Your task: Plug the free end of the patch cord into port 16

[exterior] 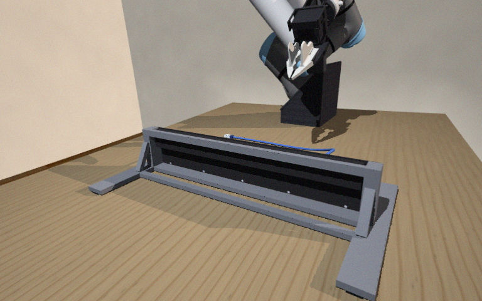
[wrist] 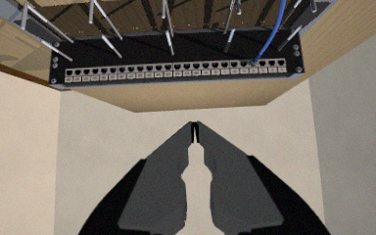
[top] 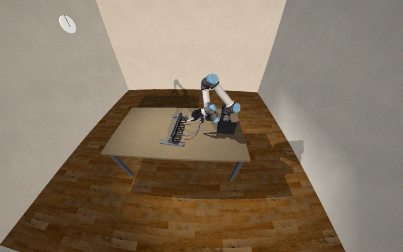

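1. Far left of my hand, as seen from behind the rack, one rack foot (exterior: 115,181) sits flat on the table (top: 141,130) (exterior: 86,238).
2. Next, lower than my hand and left of it in that view, the loose plug (exterior: 227,136) shows past the rack's top edge. It is outside the ports; I can't make out which way its clip faces.
3. Below my hand, the rack (top: 175,127) (exterior: 258,148) (wrist: 142,55) stands upright across the table.
4. From the plug, the blue cord (top: 194,133) (exterior: 273,143) (wrist: 274,36) runs right, bends, and curves back to the rack. In my wrist view its other end sits in the fourth port from the right of the port row (wrist: 176,67), up and right of my fingertips.
5. My hand (top: 189,118) (exterior: 290,77) (wrist: 194,123) is closed on nothing, its fingertips together, pointing down toward the rack from above the table.
6. Behind my hand and slightly right, the dark stand (top: 227,127) (exterior: 331,89) carries my arm (top: 223,94) (exterior: 273,18).
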### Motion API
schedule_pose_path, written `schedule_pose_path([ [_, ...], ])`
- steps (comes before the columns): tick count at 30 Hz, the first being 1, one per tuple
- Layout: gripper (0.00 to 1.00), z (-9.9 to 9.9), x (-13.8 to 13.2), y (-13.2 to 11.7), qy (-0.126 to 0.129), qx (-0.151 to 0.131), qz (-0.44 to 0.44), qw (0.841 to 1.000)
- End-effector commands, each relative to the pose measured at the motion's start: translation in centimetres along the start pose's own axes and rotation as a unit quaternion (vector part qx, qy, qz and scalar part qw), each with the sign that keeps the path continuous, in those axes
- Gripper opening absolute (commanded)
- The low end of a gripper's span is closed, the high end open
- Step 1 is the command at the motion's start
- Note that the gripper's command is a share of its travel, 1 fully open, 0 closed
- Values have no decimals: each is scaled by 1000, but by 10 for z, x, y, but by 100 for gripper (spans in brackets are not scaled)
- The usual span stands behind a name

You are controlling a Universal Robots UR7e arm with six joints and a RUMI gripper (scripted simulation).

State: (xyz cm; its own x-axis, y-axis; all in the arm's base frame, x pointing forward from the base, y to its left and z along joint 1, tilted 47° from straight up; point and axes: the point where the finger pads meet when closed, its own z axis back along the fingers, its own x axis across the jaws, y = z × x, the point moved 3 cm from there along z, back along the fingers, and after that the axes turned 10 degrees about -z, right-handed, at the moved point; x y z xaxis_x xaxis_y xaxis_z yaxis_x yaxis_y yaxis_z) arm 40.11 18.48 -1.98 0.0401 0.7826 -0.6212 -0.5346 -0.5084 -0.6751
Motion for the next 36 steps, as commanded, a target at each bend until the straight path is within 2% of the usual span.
schedule_pose_path([
  [1,0,0,-12,-3,-1,-1,0,1000],
  [14,0,0,-72,-13,-1,-1,0,1000],
  [29,0,0,-84,-15,0,-1,0,1000],
  [36,0,-8,-84,-15,-1,-1,0,1000],
])
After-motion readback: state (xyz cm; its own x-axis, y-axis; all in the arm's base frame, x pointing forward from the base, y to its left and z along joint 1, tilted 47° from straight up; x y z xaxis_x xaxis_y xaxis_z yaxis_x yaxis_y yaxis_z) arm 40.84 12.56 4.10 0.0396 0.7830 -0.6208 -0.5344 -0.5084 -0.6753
